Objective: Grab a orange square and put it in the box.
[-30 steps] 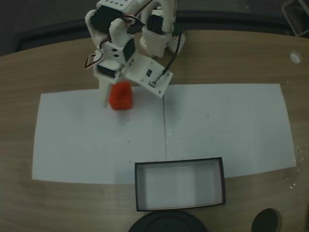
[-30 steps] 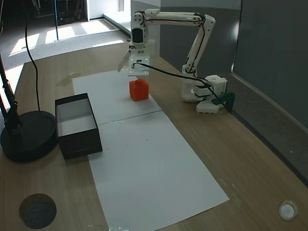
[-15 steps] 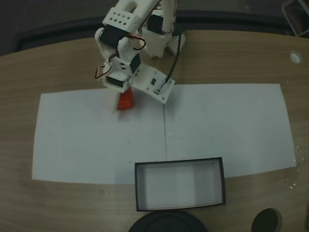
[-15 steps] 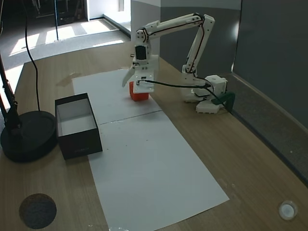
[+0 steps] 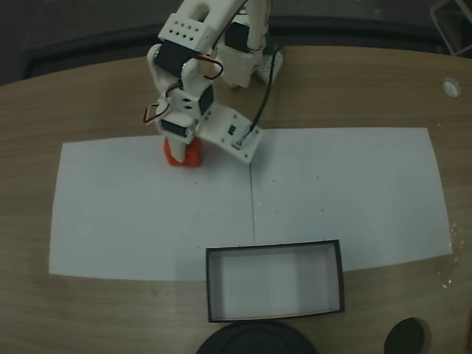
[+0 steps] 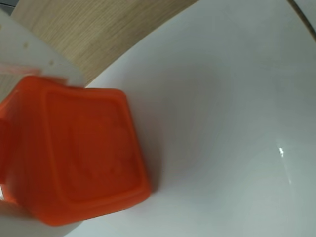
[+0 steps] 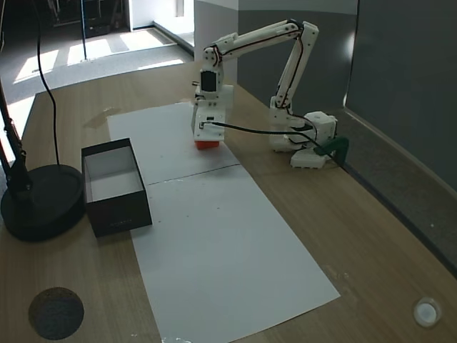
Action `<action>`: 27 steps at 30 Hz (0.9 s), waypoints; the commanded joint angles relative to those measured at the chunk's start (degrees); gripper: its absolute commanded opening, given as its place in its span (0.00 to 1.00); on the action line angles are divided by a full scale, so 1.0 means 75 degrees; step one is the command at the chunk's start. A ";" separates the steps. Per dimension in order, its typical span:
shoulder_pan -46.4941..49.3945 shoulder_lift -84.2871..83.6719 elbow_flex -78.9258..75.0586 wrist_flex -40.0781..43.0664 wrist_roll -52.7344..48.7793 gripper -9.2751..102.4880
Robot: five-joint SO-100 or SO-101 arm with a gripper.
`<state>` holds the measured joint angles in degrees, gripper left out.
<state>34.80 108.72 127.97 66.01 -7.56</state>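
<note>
1. On the white paper sheet (image 5: 332, 192), toward its 11 o'clock corner in a fixed view, sits the orange square (image 5: 183, 153), with the gripper (image 5: 182, 147) lowered straight over it.
2. From the side, in a fixed view, the gripper (image 7: 207, 139) covers most of the orange square (image 7: 208, 144); just its lower edge shows, resting on the paper sheet (image 7: 214, 236).
3. Close up in the wrist view, the orange square (image 6: 79, 153) lies at 8 o'clock, a white finger (image 6: 34, 54) touching its upper edge.
4. The jaws sit on either side of the cube and look pressed onto it.
5. At 6 o'clock in a fixed view stands the box (image 5: 274, 251), well apart from the cube, its pale floor bare.
6. From the side, the box (image 7: 118, 214) stands beside a round black base (image 7: 36, 207) on the wooden table (image 7: 371, 236).
</note>
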 commanded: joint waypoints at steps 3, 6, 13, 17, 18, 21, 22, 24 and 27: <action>-0.0422 0.0211 -0.0223 0.0012 -0.0223 0.16; -0.1078 0.0504 -0.0984 0.0293 -0.0047 0.16; -0.3328 0.1207 -0.4125 0.1535 0.0773 0.17; -0.4699 0.1102 -0.5625 0.1523 0.0926 0.17; -0.4992 0.1008 -0.5930 0.1500 0.0926 0.17; -0.5566 0.0434 -0.6727 0.1172 0.0926 0.17; -0.5625 0.0164 -0.6973 0.1031 0.0926 0.17; -0.5648 -0.0480 -0.7477 0.0855 0.0926 0.17; -0.5625 -0.1582 -0.8180 0.0832 0.0926 0.17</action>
<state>-7.29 101.16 74.44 73.83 -0.88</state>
